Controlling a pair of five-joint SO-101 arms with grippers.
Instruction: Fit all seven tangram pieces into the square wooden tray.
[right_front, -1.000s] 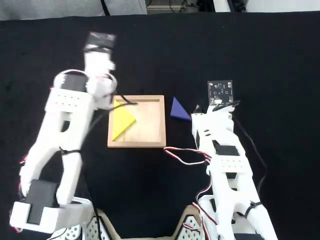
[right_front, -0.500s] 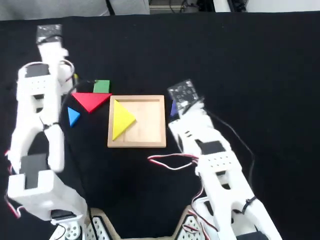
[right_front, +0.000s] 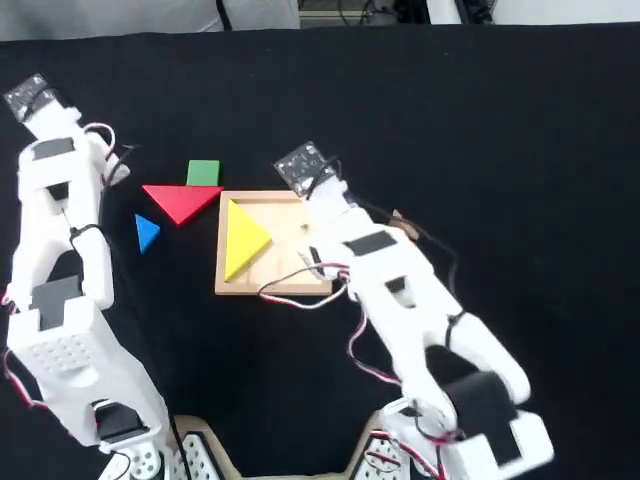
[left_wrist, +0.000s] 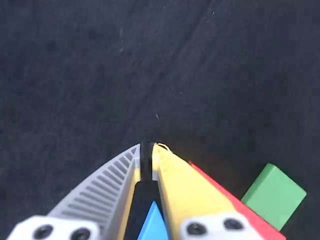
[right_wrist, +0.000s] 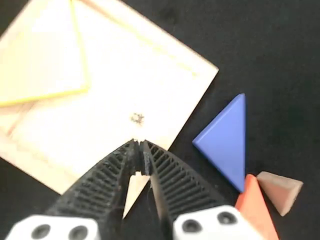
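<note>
While the right end effector (right_wrist: 138, 146) is held closed, empty, above the tray (right_wrist: 150, 85), the left end effector (left_wrist: 148, 146) is likewise closed, green square (left_wrist: 274, 195) nearby.

There is one square wooden tray (right_front: 283, 252). Seven coloured tangram pieces can be counted across the views. Five of them are triangles: one large yellow triangle (right_front: 243, 238), one large red triangle (right_front: 180, 201), one small light-blue triangle (right_front: 146, 232), one darker blue triangle (right_wrist: 225, 142) and one small tan triangle (right_wrist: 280, 185). One is a green square block (right_front: 203, 173). One is an orange piece (right_wrist: 254, 212), its shape cut off at the edge. One piece lies inside the tray, six outside.
</note>
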